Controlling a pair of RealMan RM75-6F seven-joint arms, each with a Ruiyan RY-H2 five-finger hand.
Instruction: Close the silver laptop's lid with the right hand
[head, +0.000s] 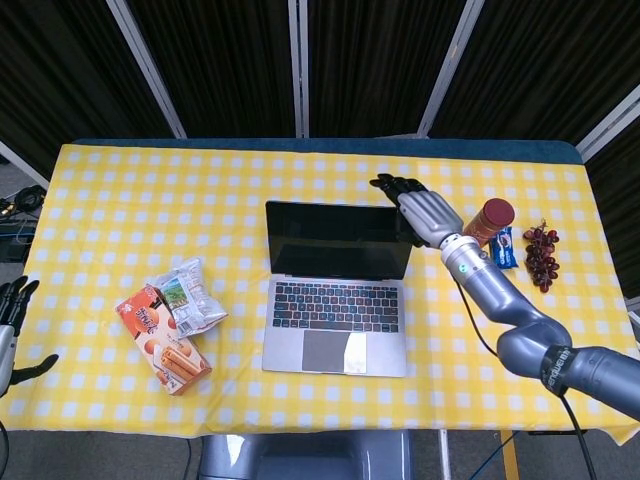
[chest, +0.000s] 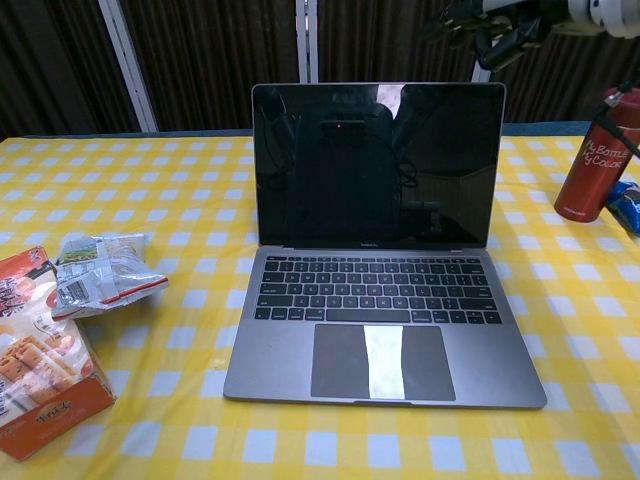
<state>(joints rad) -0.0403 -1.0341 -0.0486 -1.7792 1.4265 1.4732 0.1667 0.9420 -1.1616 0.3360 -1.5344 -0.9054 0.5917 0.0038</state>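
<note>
Your right hand (head: 425, 213) hovers above the top right corner of the silver laptop's lid (head: 342, 240), its fingers (head: 392, 185) released, spread and holding nothing, reaching past the top edge, a fair place from which to press the screen forward and down. The laptop sits open near the middle of the counter (head: 110, 190), screen upright and facing you, so the push should come from behind the lid. The red bottle (head: 485, 226) stands just beside your forearm, so mind it, while your left hand (head: 12, 322) waits open at the counter's near left edge.
</note>
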